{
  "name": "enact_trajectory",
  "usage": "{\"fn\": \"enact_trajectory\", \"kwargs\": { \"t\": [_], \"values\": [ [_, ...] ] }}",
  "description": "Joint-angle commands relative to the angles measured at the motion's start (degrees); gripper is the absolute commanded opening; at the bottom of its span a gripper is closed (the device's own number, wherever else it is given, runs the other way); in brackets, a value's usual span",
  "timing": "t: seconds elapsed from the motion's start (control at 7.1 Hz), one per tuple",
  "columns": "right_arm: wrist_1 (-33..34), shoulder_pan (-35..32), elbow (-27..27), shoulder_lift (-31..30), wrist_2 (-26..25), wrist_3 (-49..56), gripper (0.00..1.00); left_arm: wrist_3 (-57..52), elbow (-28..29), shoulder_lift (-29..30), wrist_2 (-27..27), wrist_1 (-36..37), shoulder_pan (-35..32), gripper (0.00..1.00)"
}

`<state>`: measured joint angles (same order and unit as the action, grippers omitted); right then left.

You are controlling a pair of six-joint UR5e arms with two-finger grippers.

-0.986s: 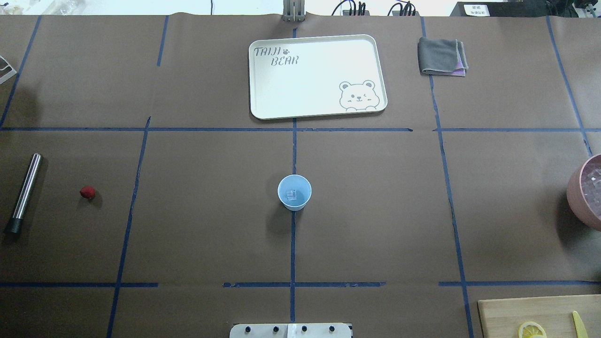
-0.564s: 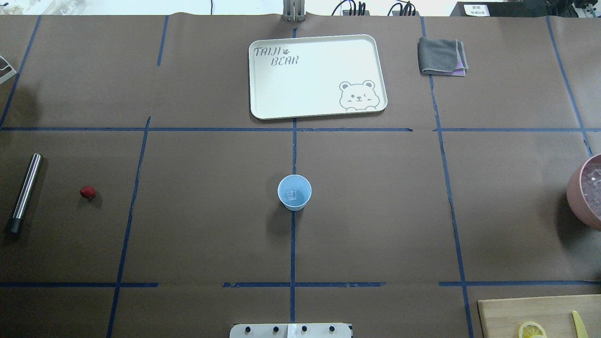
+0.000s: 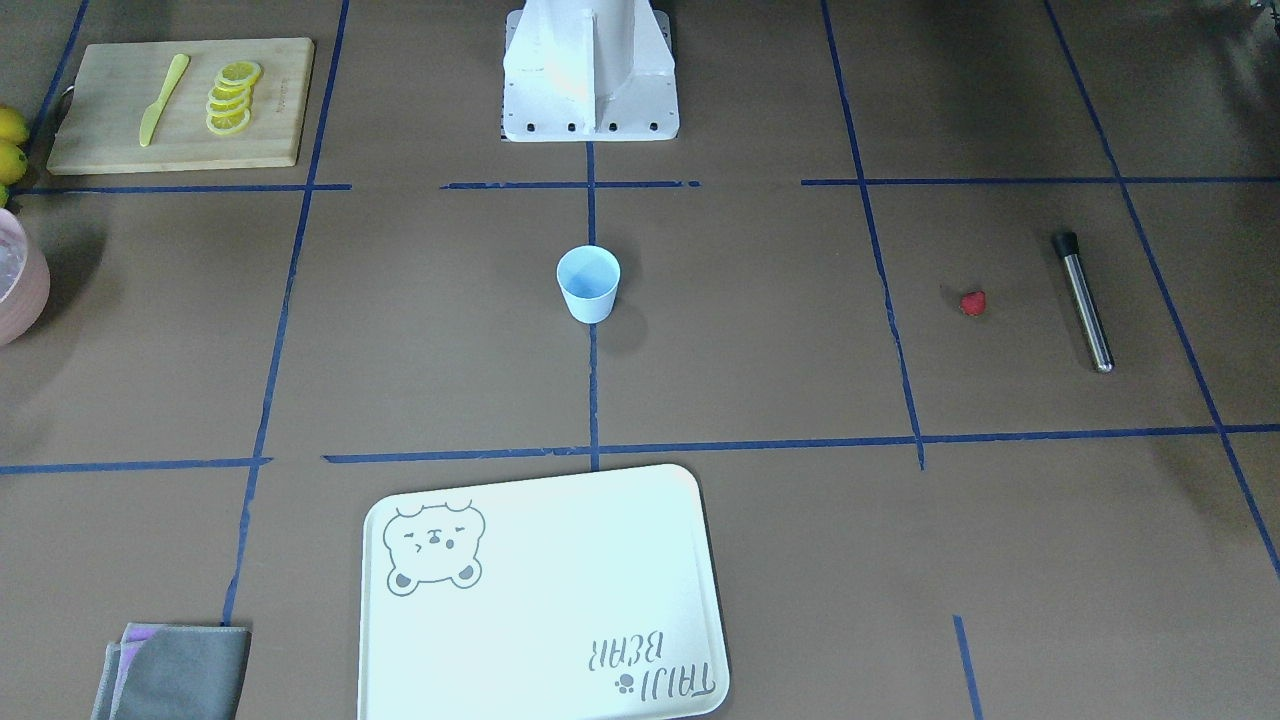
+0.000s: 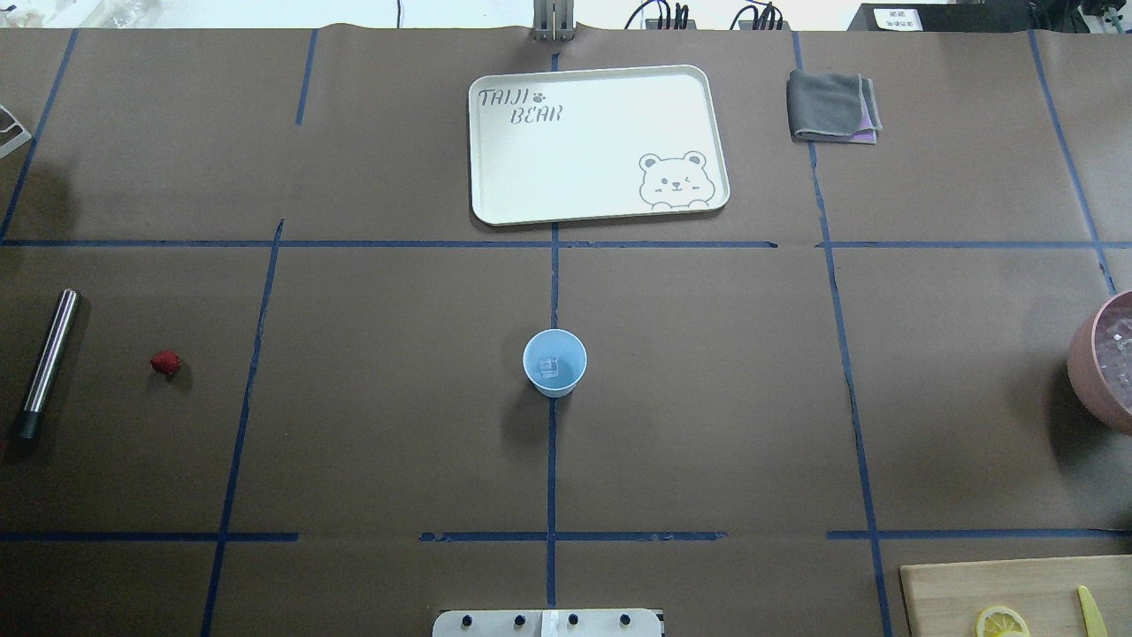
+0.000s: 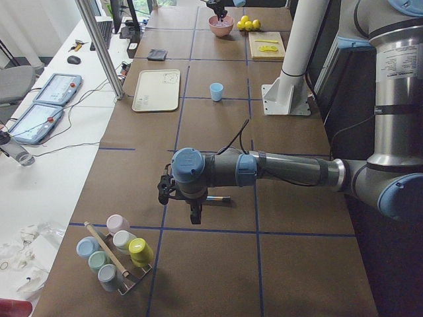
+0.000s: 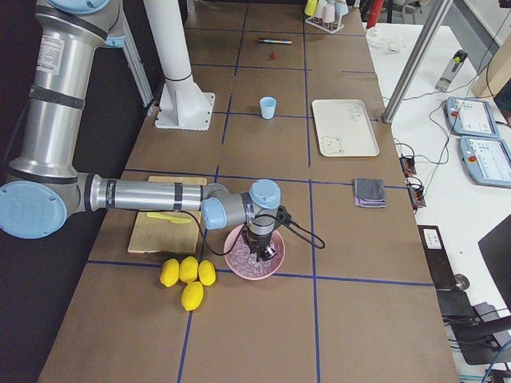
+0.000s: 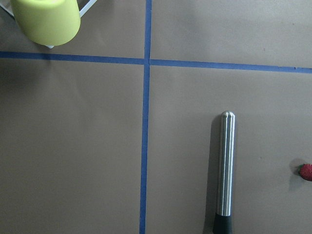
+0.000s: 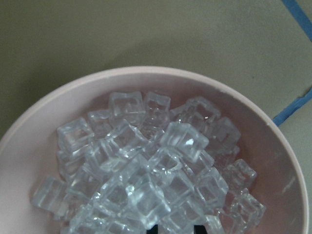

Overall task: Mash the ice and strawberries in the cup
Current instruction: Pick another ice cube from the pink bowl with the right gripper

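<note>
Brown table: ice lies beneath right claw, which is partly closed.

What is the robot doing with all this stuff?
The right hand is at the pink bowl of ice cubes. The left hand hovers over the metal masher, which lies beside the strawberry. The blue cup stands in the middle with what looks like one ice cube inside, no strawberry yet.

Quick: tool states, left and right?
Left tool: open; by the muddler.
Right tool: partly closed; down at the ice in the bowl.
</note>
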<state>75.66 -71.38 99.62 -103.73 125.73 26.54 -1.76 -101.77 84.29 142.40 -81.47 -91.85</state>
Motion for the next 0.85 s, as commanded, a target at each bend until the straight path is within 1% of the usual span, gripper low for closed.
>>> {"fn": "enact_trajectory", "kwargs": {
  "t": [0.0, 0.28, 0.42, 0.56, 0.7],
  "values": [
    [0.46, -2.26, 2.75, -0.77, 0.04, 0.0, 0.0, 0.0, -0.01, 0.0, 0.07, 0.0, 0.0, 1.0],
    [1.5, -2.8, 5.31, -1.48, 0.22, -0.52, 0.0, 0.0, -0.01, 0.0, 0.07, 0.0, 0.09, 1.0],
    [3.69, -2.8, 7.58, -1.39, 2.13, -1.83, 0.0, 0.09, -0.01, 0.0, 0.07, 0.0, 0.09, 1.0],
    [3.8, -2.72, 11.61, -1.74, 4.5, -13.16, 0.0, 0.09, -0.01, 0.0, 0.07, 0.0, 0.09, 1.0],
    [3.62, -1.76, 13.73, -1.48, 6.44, -19.71, 0.0, 0.09, -0.1, 0.0, 0.07, 0.0, 0.09, 1.0]
  ]
}}
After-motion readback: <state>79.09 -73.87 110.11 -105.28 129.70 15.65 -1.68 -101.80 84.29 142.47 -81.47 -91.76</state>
